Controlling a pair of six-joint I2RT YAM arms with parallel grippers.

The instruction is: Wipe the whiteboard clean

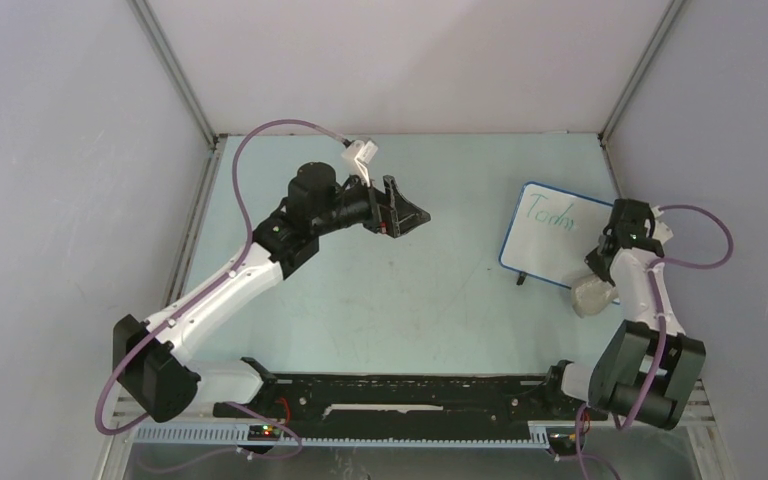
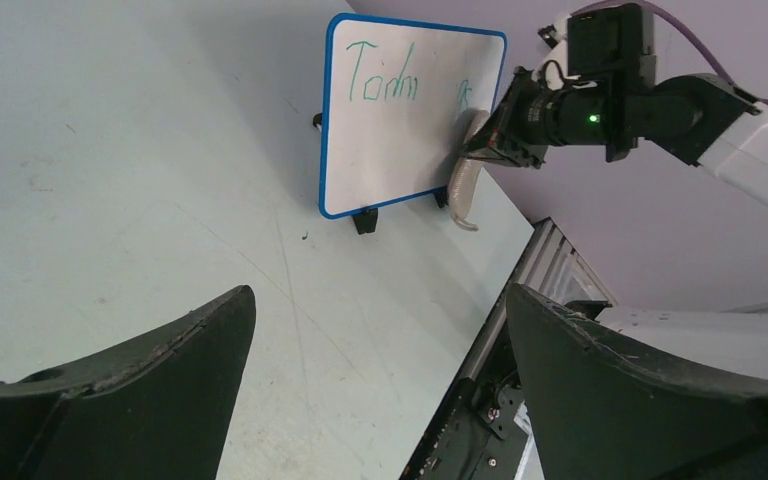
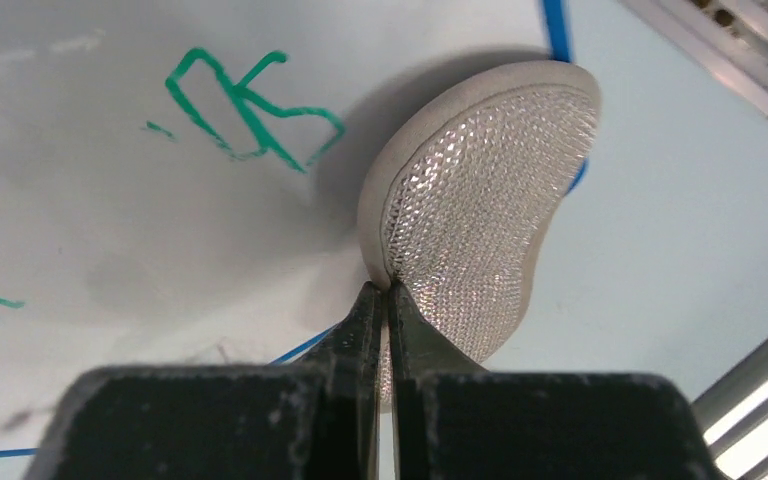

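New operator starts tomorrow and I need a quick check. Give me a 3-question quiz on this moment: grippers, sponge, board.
1. True or false: the right gripper is shut on the edge of the sponge pad.
2. Pick one: the green writing on the whiteboard is A) all wiped off, B) visible in at least two places, C) covered by a cloth.
3. Fill in: the left gripper is open, away from the board, and holds ____.

Key: 1 true; 2 B; 3 nothing.
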